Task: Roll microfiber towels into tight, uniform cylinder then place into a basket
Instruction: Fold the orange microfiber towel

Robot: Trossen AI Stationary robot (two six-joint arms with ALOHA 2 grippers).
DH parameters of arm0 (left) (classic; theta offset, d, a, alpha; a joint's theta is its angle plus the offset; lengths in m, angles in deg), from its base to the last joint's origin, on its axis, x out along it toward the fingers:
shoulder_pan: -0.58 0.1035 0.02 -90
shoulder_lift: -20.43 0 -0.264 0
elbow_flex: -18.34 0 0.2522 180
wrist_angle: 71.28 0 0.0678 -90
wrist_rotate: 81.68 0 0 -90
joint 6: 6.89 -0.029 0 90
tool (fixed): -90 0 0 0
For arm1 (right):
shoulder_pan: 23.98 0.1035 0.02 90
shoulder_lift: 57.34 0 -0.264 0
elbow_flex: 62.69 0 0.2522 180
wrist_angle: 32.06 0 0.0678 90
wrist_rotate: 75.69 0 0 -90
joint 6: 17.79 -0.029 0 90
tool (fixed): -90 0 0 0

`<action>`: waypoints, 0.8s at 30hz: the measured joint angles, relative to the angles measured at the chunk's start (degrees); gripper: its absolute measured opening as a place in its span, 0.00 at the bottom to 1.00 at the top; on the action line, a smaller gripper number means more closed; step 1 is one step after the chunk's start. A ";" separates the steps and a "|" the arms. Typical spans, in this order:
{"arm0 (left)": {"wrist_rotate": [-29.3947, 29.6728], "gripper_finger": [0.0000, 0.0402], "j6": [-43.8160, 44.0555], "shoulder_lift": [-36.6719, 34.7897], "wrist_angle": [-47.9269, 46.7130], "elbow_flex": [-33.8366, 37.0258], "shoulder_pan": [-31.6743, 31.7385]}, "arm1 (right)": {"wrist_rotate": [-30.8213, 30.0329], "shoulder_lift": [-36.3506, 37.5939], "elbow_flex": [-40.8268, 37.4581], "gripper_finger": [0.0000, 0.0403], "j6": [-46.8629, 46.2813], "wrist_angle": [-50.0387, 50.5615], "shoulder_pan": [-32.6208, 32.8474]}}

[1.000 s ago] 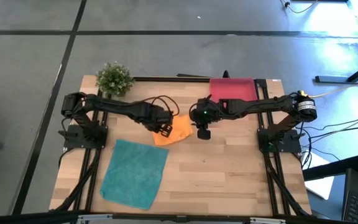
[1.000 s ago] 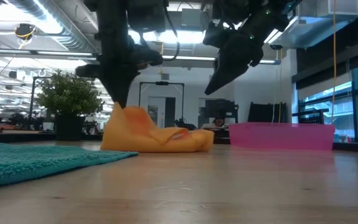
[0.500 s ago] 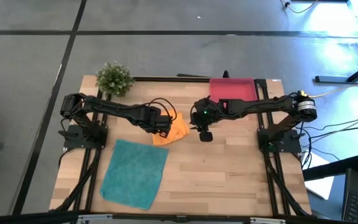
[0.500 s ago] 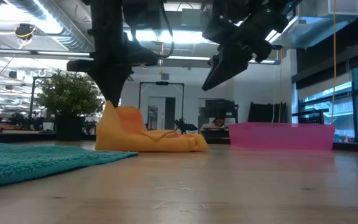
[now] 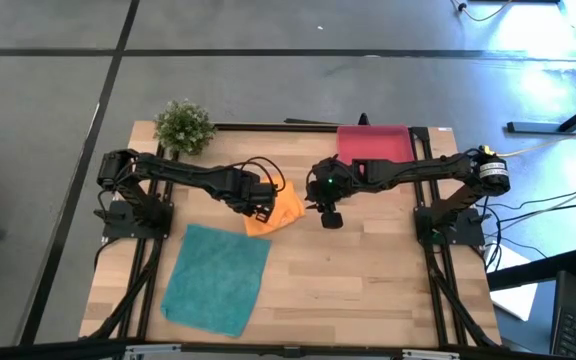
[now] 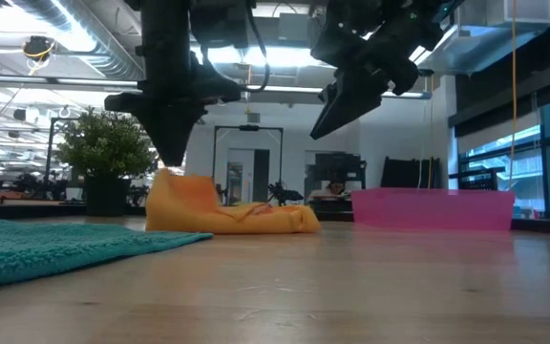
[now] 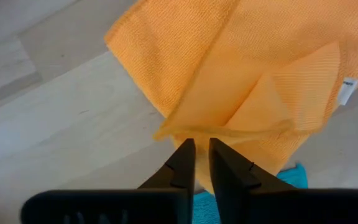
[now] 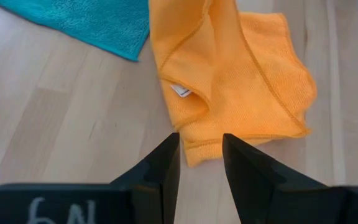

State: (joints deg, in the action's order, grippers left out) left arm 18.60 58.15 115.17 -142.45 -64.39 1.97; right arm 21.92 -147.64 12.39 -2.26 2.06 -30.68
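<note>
The orange towel (image 5: 283, 208) lies crumpled and partly folded over at the table's middle, most of it on the wood. My left gripper (image 5: 260, 207) is slightly open over its left part, pointing down; in the low view (image 6: 170, 170) it stands at the towel's raised left end. My right gripper (image 5: 330, 216) is open and empty, hanging above the table just right of the orange towel (image 8: 241, 81). The teal towel (image 5: 215, 278) lies flat at the near left. The pinkish-red basket (image 5: 373, 143) stands at the far right. My left gripper has just let go of a folded edge (image 7: 194, 132) of the orange towel, its two fingertips slightly apart, coming from above and pointing down. The released edge stands a little above the table as a low peak (image 6: 175, 180); the rest of the towel lies slack on the wood.
A small green plant (image 5: 183, 125) stands at the far left corner. Bare wood lies at the near right, between the teal towel and the table's right edge. The basket's low wall (image 6: 433, 208) shows at the right in the low view.
My left gripper has gone a little toward the table's left edge and let go of the orange towel; the towel's peak has sunk and its right end has slid slightly left. My right gripper has turned a little.
</note>
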 joint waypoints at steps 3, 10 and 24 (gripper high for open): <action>0.00 0.16 -0.24 0.00 0.02 0.00 0.00 | 0.00 0.00 0.00 0.30 -0.02 0.00 0.00; 0.21 0.21 -0.21 -0.22 -0.14 0.02 1.40 | 0.06 -1.33 -0.04 0.30 0.15 -3.89 0.02; 2.75 0.20 2.18 -12.78 -3.73 -0.04 -1.22 | 4.68 -13.36 -0.10 0.30 10.47 -18.60 0.32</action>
State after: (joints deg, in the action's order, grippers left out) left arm 21.35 60.32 102.39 -146.18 -64.43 0.75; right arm 26.60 -161.00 12.29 8.21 -16.54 -30.36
